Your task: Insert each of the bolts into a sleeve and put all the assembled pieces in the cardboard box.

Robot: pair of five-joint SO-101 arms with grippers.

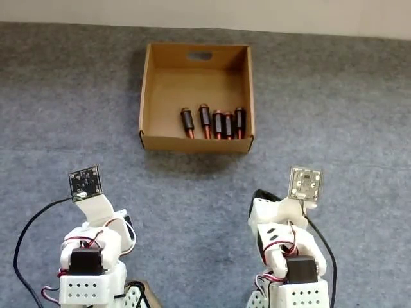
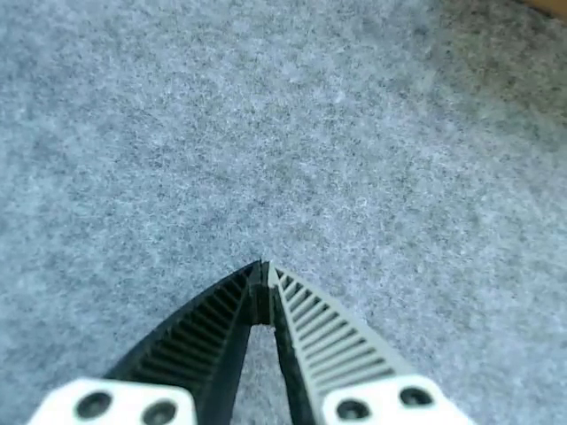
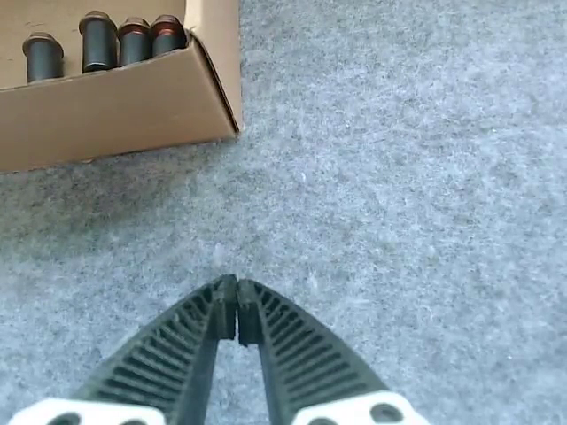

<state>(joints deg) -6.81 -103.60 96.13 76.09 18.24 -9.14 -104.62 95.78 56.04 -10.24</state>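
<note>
The box [image 1: 192, 83] sits on the grey felt worktop [image 1: 347, 96], towards the far side and roughly midway between the two arms. Five assembled pieces [image 1: 218, 123] lie inside it in a row along the near wall, gathered towards the right corner. Each is a black sleeve with a reddish bolt shaft pointing at that wall. The four on the right lie close together, and the leftmost one lies a little apart from them.

The left arm [image 1: 90, 256] is folded back at the near left of the worktop, and the right arm [image 1: 289, 256] at the near right. Both are well apart from the box.

The left hand [image 2: 265, 270] is closed. Its two ribbed fingers, one black and one pale, meet at the tips with nothing between them, and it hangs over the felt.

The right hand [image 3: 236, 285] is closed in the same way, tips together and gripping nothing. It hangs over the felt short of the box's near right corner and does not touch it. Four of the pieces show over the box wall from the right wrist view.
</note>
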